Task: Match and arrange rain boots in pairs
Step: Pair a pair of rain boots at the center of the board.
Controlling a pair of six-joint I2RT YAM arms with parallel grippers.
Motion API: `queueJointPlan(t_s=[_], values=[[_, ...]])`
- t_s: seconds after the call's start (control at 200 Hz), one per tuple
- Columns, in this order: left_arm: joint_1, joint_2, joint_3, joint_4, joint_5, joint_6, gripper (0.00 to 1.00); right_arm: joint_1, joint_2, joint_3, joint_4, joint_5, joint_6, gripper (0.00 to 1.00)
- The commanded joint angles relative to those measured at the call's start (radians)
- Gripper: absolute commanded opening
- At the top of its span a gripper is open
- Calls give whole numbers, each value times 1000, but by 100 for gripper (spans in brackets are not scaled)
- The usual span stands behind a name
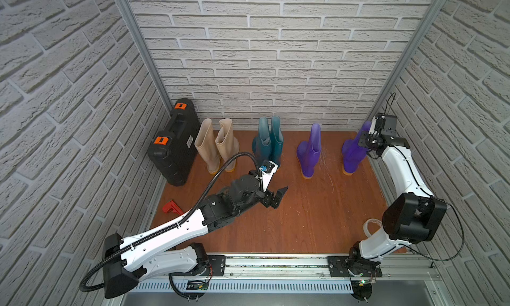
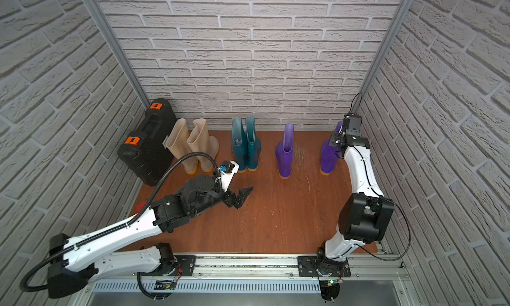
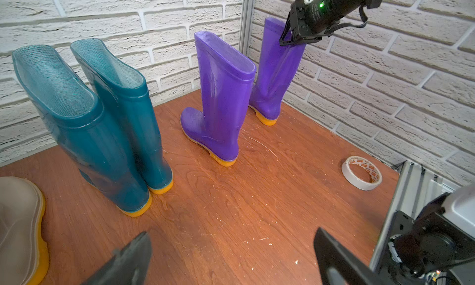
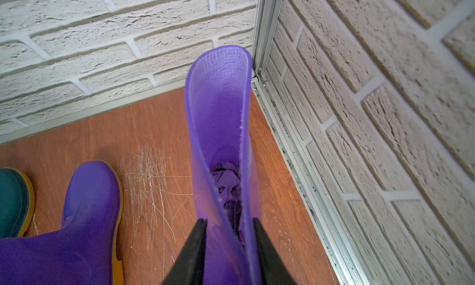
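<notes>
While left claw (image 1: pixel 280 198) gapes empty, right claw (image 4: pixel 229 220) pinches the purple boot (image 4: pixel 218 111) beside the wall (image 4: pixel 372 116).

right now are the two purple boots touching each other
No, in the left wrist view bare wooden floor shows between the nearer purple boot and the farther purple boot.

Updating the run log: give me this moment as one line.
left gripper: open, empty | right gripper: shut on wall-side purple boot at cuff | beige boots, teal boots: paired | other purple boot: standing apart
</notes>
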Motion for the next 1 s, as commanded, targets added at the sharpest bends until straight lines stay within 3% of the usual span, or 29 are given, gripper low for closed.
queueJointPlan(t_s=[0.0,0.11,0.415,0.995], values=[[-6,5,22,29,0,11,98,-3,-12,21,3,-65,-23,20],[-5,7,24,28,0,14,98,-3,-30,21,-2,-126,-52,13],[-5,19,28,44,0,17,98,13,-61,13,3,-416,-83,10],[-5,18,25,45,6,5,98,158,-154,-77,49,-550,-77,9]])
